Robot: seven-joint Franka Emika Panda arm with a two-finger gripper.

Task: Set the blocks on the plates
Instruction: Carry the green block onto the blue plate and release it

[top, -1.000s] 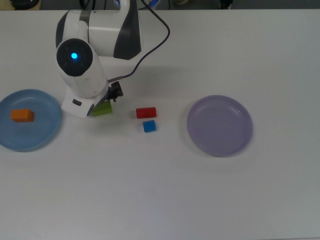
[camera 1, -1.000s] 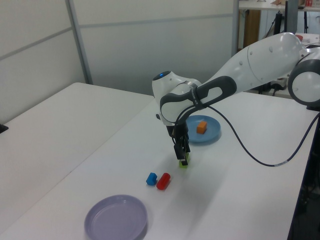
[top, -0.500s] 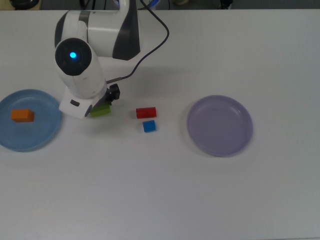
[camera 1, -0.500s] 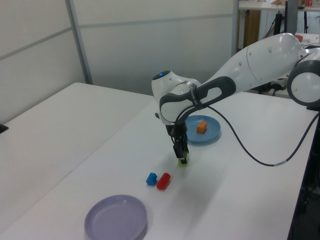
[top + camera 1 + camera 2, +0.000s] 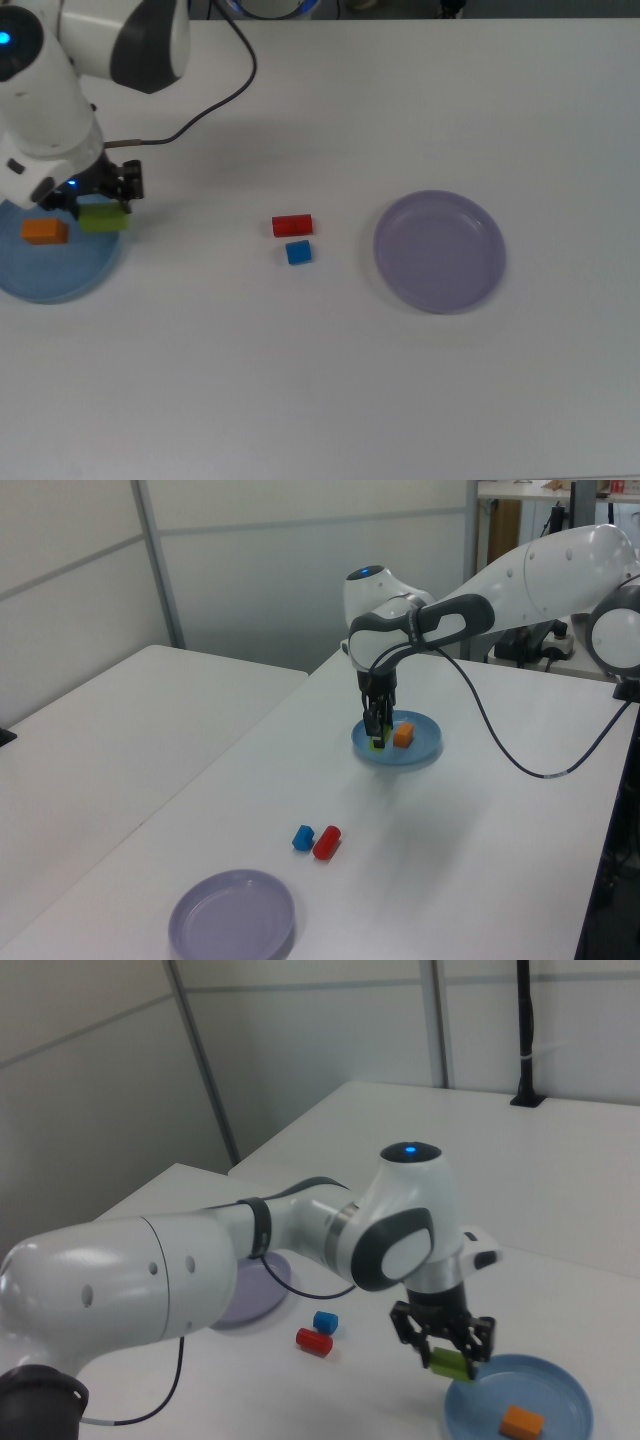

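The gripper (image 5: 103, 200) is clamped on the green block (image 5: 103, 218) and holds it above the light blue plate (image 5: 40, 280), over the part of the plate's rim that faces the desk's middle; in the right view the block (image 5: 451, 1364) hangs clear of the plate (image 5: 560, 1385), with a gap visible beneath it; in the left view the gripper (image 5: 376, 730) points straight down, the green block (image 5: 377, 743) at its tip.

The orange block (image 5: 45, 231) lies inside the light blue plate, just beside the held green block in the top view but not touching it; the plate sits at the top view's left edge of the desk (image 5: 330, 400).

The red block (image 5: 292, 225) and the blue cube (image 5: 298, 252) lie on the bare desk surface near its middle, close together with the cube on the nearer side of the red block in the top view; both are on neither plate.

The lavender plate (image 5: 440, 250) stands toward the top view's right, well apart from the light blue plate, with nothing on it; a dark cable (image 5: 215, 90) runs from the arm across the desk's far side.
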